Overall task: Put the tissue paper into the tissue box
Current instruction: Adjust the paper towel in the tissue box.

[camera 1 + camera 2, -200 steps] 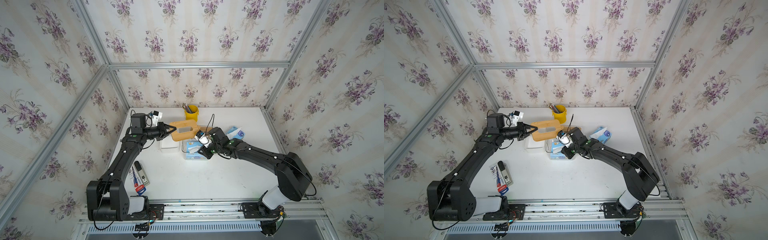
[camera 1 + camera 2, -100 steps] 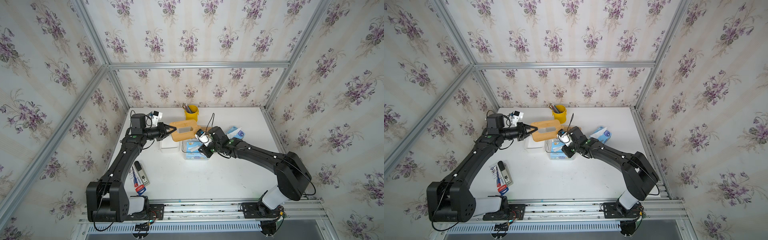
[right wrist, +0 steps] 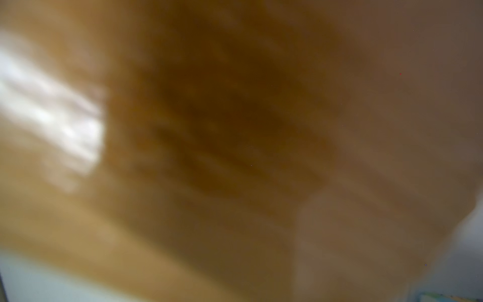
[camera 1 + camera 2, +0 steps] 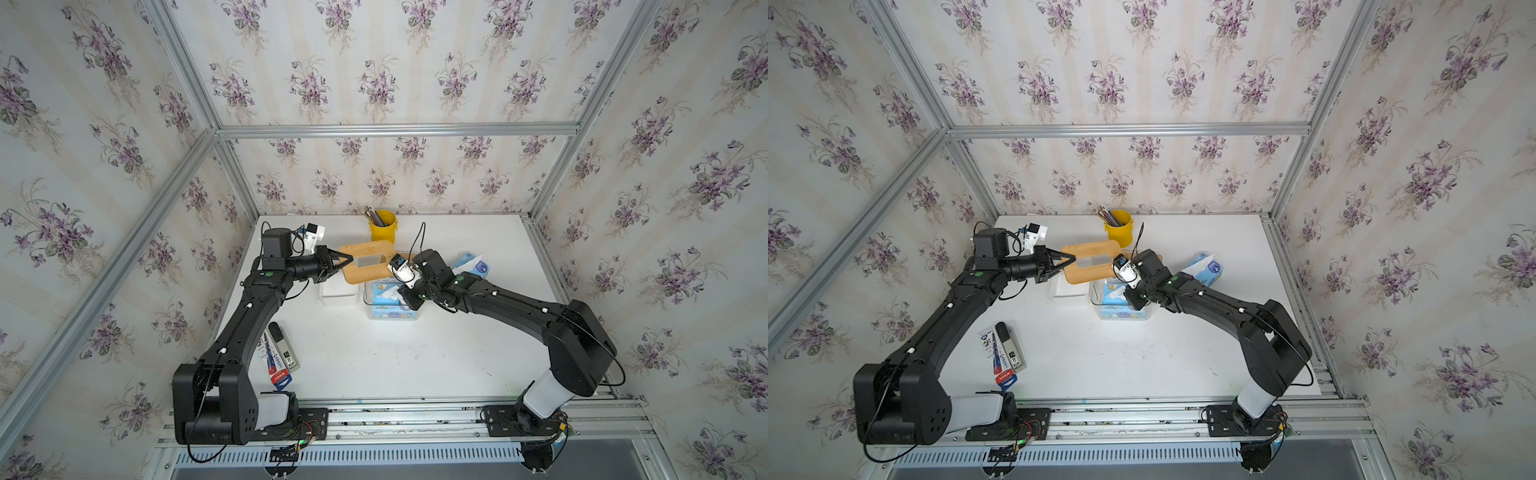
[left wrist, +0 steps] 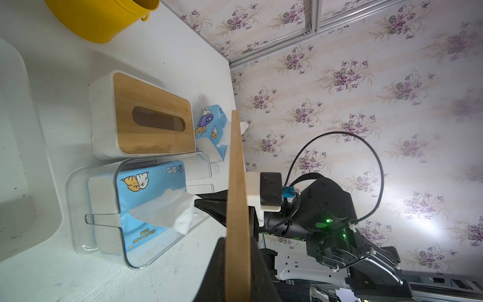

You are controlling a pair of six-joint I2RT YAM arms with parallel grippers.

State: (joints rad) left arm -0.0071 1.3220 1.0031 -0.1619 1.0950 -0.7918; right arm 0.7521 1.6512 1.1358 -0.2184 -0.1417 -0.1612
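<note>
Newly closed on the white tissue sheet (image 5: 162,209) is the right hand (image 5: 196,202); the slotted bamboo lid (image 4: 361,274) is gripped at nine o'clock by the left hand (image 4: 348,261).

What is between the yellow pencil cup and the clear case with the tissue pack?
A bamboo lid, held by the left gripper, covers that stretch in both top views. The left wrist view shows a lidded white box there.

Table (image 4: 395,365) is carrying all | cup (image 4: 383,226) is standing at back | open white box (image 4: 338,295), lidded box (image 5: 146,99) and clear holder (image 5: 201,162) are sitting close together mid-table | blue pack (image 4: 471,266) is lying right | pen packs (image 4: 280,357) are lying front-left
</note>
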